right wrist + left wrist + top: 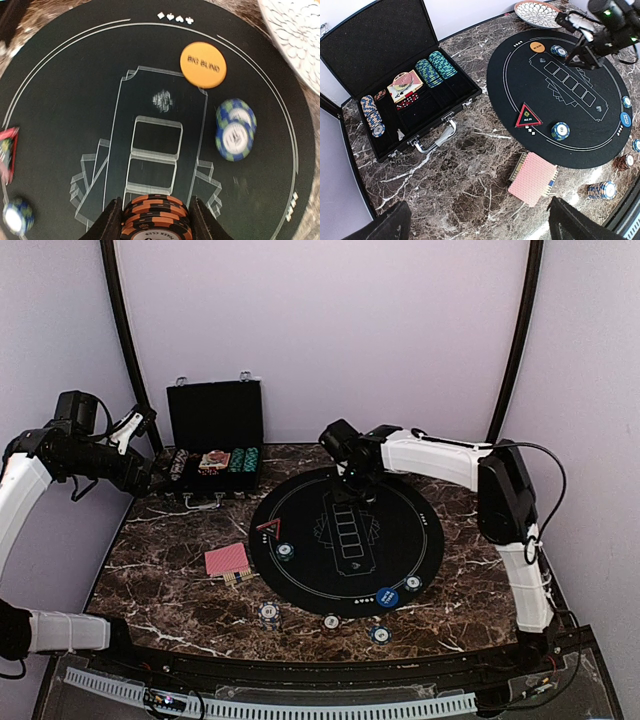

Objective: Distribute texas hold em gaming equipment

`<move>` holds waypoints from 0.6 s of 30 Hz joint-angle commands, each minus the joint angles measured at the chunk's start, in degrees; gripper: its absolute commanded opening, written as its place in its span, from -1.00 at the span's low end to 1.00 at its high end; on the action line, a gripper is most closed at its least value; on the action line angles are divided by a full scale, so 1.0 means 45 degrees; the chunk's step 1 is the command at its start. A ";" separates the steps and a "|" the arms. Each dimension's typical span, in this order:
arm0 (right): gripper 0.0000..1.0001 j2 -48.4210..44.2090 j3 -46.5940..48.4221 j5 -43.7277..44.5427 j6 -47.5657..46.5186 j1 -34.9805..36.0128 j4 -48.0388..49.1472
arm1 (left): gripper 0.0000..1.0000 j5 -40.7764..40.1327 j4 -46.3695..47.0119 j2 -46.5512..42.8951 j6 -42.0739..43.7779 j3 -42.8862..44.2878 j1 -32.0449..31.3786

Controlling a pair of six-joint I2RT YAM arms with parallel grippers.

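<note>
Chip stack [156,220] clamped in R jaws, R-wrist cam only; L jaws spread wide.

Left arm [22,495] and right arm [432,460]: white rounded shells over black joints; thin black cables [556,485] trail beside both; right gripper [156,220] with matte black fingers [111,225]; purple lights [607,12] on its wrist.

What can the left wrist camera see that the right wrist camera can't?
Only the left wrist camera shows the black case with its chip rows, and the red-backed cards lying on the marble table. Only the right wrist camera shows the orange chip stack pinched in the right gripper. Both show the round black mat, the orange Big Blind button and the blue-green chips beside it.
</note>
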 commanded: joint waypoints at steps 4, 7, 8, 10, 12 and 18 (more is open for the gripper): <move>-0.78 0.1832 0.1834 0.0346 0.0110 -0.0334 0.0467 | 0.98 -0.0010 -0.0130 -0.0422 0.0286 0.0333 0.0070; -0.78 0.2248 0.2055 0.0450 0.0132 -0.0476 0.0571 | 0.97 -0.0029 -0.0075 -0.0423 0.0330 0.0242 0.0070; -0.78 0.2323 0.2071 0.0455 0.0174 -0.0550 0.0656 | 0.97 -0.0014 -0.0056 -0.0423 0.0329 0.0223 0.0070; -0.78 0.2433 0.2029 0.0469 0.0301 -0.0700 0.0868 | 0.98 0.0073 -0.0014 -0.0420 0.0312 0.0174 0.0070; -0.78 0.2507 0.1959 0.0443 0.0383 -0.0846 0.1093 | 0.98 0.0182 0.0008 -0.0423 0.0309 0.0139 0.0070; -0.77 0.3251 0.2713 0.0258 0.0316 -0.1127 0.1165 | 0.98 0.0234 0.0153 -0.0353 0.0310 0.0089 0.0070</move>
